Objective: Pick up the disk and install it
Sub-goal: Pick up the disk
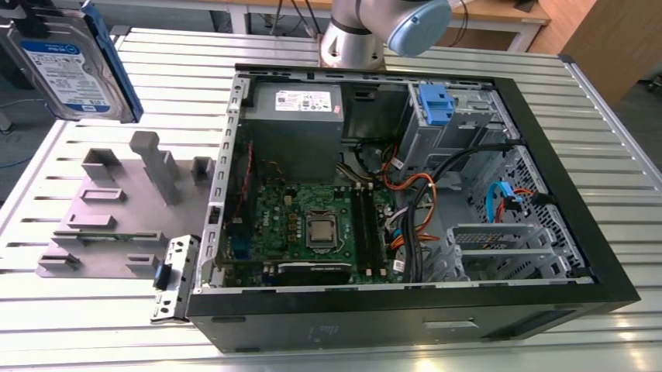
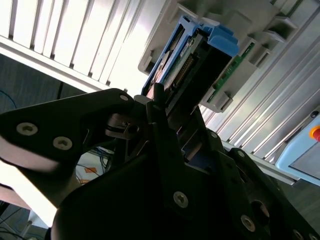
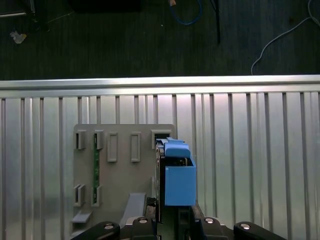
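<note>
Disk (image 1: 64, 66) hangs in the upper left of the exterior view: flat silver metal, a blue-and-white printed label, blue plastic bracket along its edges, with open air around it above the ribbed aluminium table (image 1: 621, 155). In the second wrist view the black gripper (image 2: 175, 115) is clenched on it. The open computer case (image 1: 414, 318) sits well apart, right of centre.

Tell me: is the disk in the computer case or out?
Out. The disk is gripped in the tool above the slatted table, at the exterior view's left, apart from the open computer case.
</note>
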### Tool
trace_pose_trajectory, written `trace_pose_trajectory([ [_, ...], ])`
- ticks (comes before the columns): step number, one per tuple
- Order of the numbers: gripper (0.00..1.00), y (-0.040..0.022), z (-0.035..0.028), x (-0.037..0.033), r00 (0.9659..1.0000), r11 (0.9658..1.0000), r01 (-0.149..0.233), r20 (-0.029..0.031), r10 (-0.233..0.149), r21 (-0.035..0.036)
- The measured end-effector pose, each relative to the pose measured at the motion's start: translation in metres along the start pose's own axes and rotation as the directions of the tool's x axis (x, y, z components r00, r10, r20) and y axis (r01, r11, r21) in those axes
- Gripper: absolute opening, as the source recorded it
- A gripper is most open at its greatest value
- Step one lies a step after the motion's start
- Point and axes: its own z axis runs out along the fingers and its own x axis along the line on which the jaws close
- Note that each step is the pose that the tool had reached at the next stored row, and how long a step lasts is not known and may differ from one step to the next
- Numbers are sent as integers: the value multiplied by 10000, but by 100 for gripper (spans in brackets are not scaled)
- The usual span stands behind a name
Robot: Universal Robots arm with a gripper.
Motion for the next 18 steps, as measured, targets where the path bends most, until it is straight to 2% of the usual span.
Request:
trace_pose_trajectory([
  [5,35,0,-32,-1,10000,10000,0,0,0,0],
  [18,35,1,-48,-1,10000,10000,1,0,-1,0],
])
